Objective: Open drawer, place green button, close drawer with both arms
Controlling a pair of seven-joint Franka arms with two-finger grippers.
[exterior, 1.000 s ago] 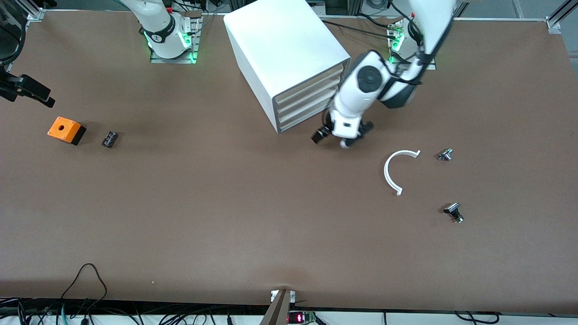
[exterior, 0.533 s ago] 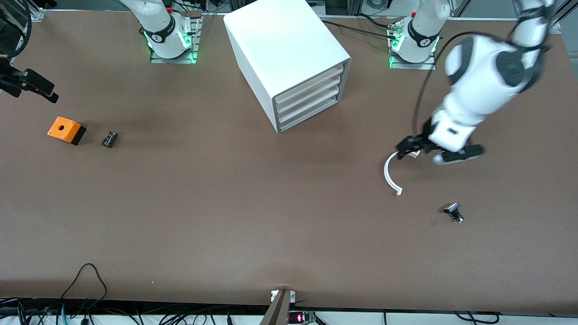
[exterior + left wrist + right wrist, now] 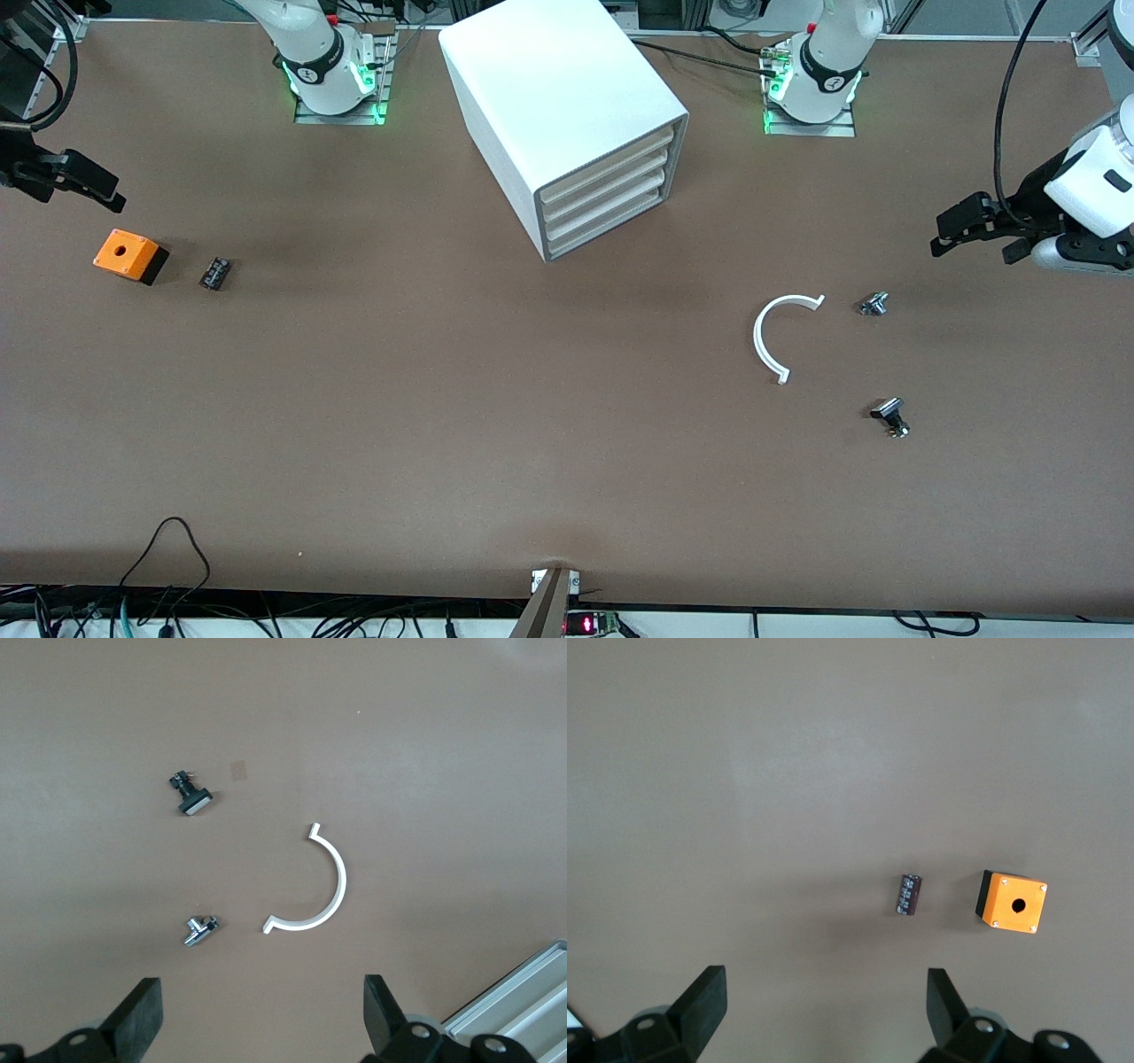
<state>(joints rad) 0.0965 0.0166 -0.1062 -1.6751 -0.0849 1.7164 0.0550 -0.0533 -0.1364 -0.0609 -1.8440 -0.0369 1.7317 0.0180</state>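
The white cabinet [image 3: 567, 97] stands at the table's back middle, and its lowest drawer [image 3: 607, 226] is shut like the two above it. The green-capped button is not in view. My left gripper [image 3: 979, 241] is open and empty, up over the table at the left arm's end; in the left wrist view [image 3: 263, 1028] it is over the white curved strip and two small parts, with a corner of the cabinet [image 3: 523, 992] at the edge. My right gripper [image 3: 89, 186] is open and empty, up over the right arm's end, also seen in the right wrist view [image 3: 824, 1019].
A white curved strip [image 3: 769, 341] lies near two silvery-black small parts [image 3: 874, 304] [image 3: 890, 416]; all show in the left wrist view [image 3: 323, 886] [image 3: 201, 931] [image 3: 190, 797]. An orange box [image 3: 128, 254] and small black block [image 3: 215, 272] lie below the right gripper, as in the right wrist view [image 3: 1012, 901] [image 3: 909, 893].
My left arm has swung from in front of the cabinet's drawers, over the curved strip, out to the left arm's end of the table. My right gripper has drifted slightly.
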